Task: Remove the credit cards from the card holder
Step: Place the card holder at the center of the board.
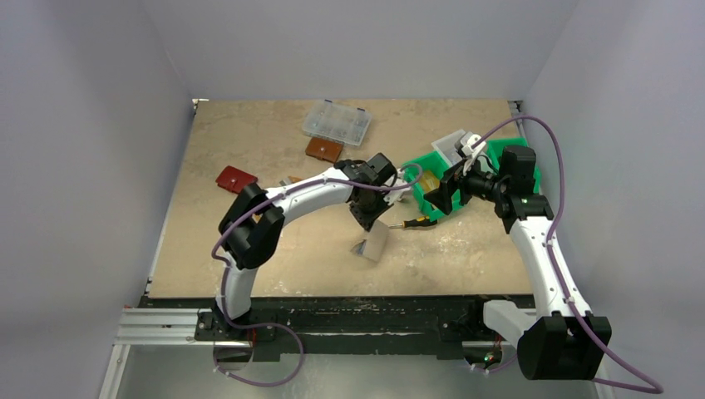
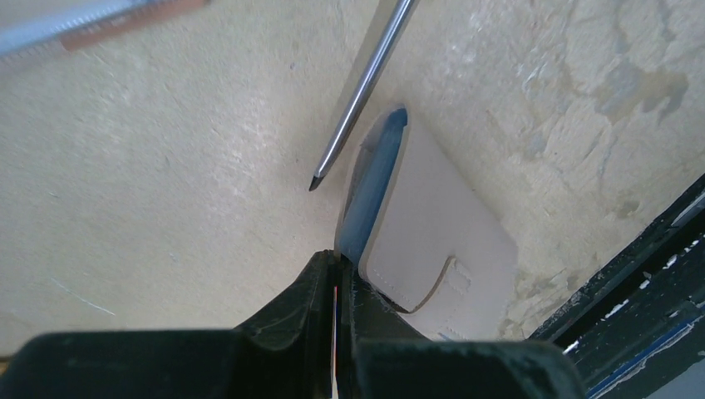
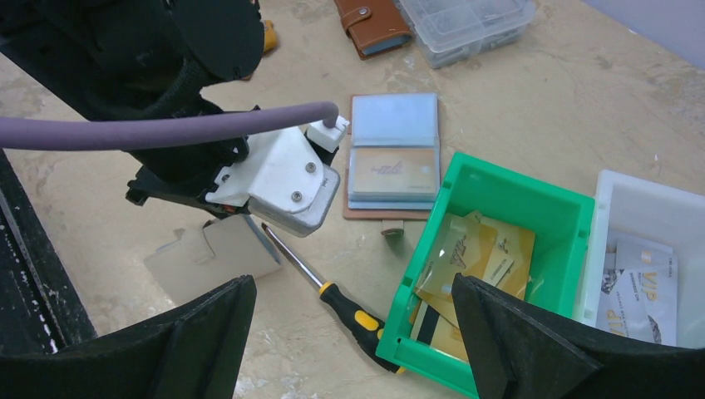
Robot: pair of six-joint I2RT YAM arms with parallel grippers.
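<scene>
The tan card holder [image 1: 373,242] stands tilted on the table under my left gripper [image 1: 365,218]. In the left wrist view the card holder [image 2: 441,233] shows its snap tab and a pale blue inside. My left gripper [image 2: 337,278] is shut on a thin white and red credit card edge [image 2: 335,312] at the holder's mouth. My right gripper [image 3: 353,332] hangs open and empty above the table by the green bin, apart from the card holder [image 3: 218,256]. The rest of the card is hidden.
A screwdriver [image 3: 332,287] lies between the holder and the green bin [image 3: 520,193], which holds gold cards [image 3: 478,253]. A white bin [image 3: 644,193] stands beside it. An open brown sleeve wallet [image 3: 392,158], a brown wallet [image 1: 323,150], a red wallet [image 1: 235,179] and a clear parts box [image 1: 336,122] lie farther back.
</scene>
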